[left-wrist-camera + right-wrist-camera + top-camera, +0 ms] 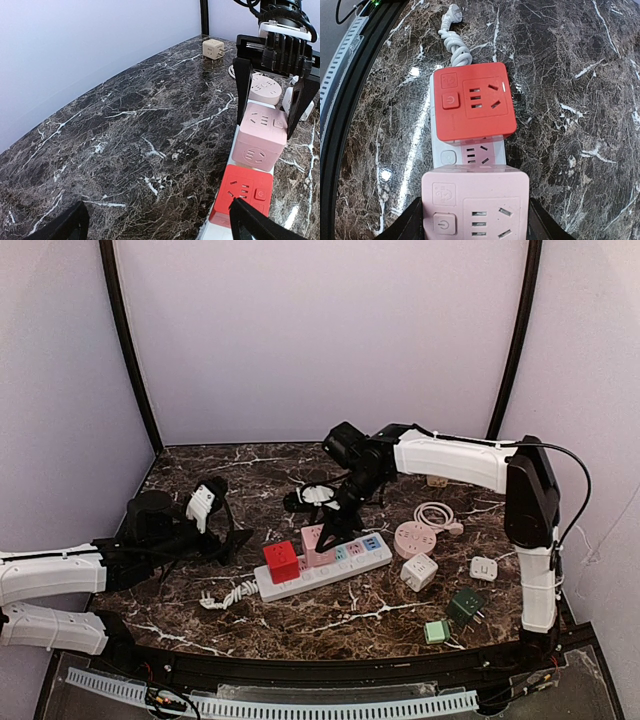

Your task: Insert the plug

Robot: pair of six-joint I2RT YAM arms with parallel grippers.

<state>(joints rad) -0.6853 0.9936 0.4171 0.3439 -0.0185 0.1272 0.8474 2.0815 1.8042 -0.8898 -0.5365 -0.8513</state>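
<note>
The jaws of the right gripper (268, 126) clamp the pink cube plug (470, 192) by its flat sides, on the power strip (325, 575) beside the red cube (472, 102); it seems rigid, light and smooth. The left gripper (160, 222) jaws stand apart.

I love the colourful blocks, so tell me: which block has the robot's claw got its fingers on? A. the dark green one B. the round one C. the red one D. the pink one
D: the right claw has a finger on each side of the pink cube, which sits on the power strip beside the red cube.
</note>
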